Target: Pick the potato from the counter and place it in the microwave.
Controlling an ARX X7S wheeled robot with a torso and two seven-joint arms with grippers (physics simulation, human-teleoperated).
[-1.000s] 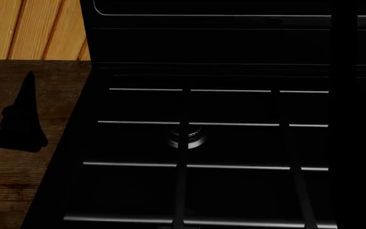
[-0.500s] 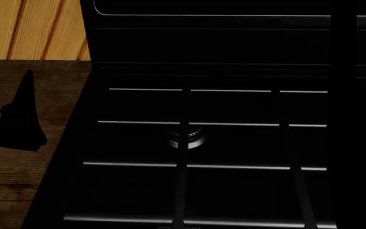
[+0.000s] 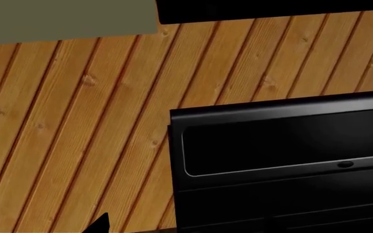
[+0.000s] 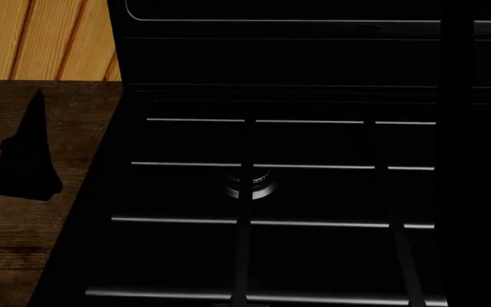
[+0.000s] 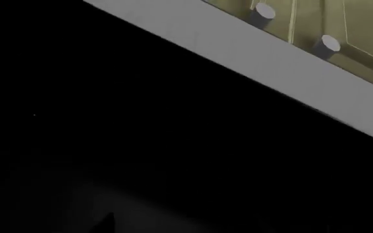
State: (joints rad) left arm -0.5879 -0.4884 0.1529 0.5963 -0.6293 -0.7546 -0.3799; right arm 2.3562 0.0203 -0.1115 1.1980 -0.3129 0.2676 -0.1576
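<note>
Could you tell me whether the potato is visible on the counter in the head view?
No, the visible strip of counter beside the black stove shows only my dark left gripper, no potato.

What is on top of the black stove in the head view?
On the stove only thin metal grate bars and one round burner show. No pot or food is seen. Much of its surface is too dark to check.

stove (image 4: 271, 192) fills the head view's centre and right, burner (image 4: 250, 182) mid-grate; table (image 4: 15, 243) adjoins its left; plank wall (image 4: 32, 38) stands behind the table.
</note>
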